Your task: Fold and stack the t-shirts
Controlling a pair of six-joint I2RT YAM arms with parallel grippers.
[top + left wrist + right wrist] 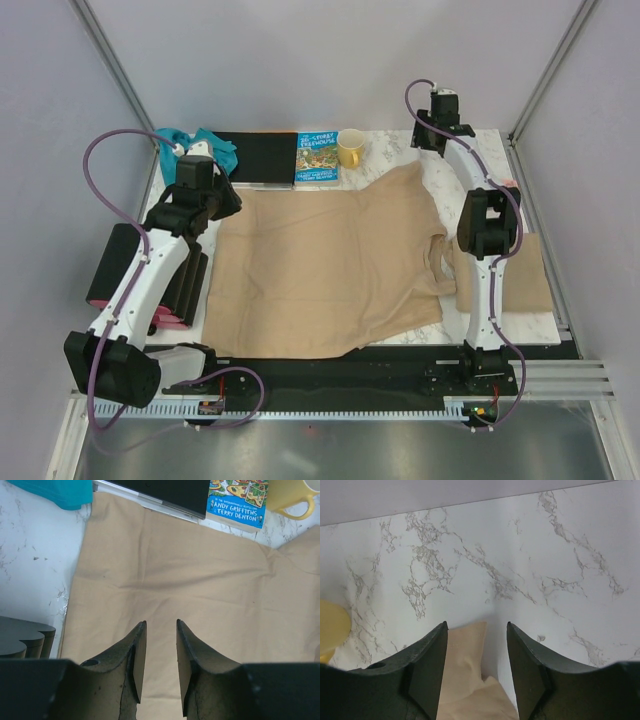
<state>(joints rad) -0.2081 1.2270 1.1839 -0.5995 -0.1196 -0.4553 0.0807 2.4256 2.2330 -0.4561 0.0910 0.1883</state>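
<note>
The left arm (150, 268) leans forward, left gripper (161, 625) aimed downward with jaws parted. The right arm (487, 250) stretches far ahead, right gripper (476, 627) angled down, jaws partly open.

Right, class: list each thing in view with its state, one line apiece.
large tan t-shirt: spread flat, unfolded
second tan t-shirt: flat, partly hidden by right arm
teal garment: crumpled
yellow mug: upright
picture book: closed, lying flat
left gripper: jaws open, empty
right gripper: jaws open, empty
</note>
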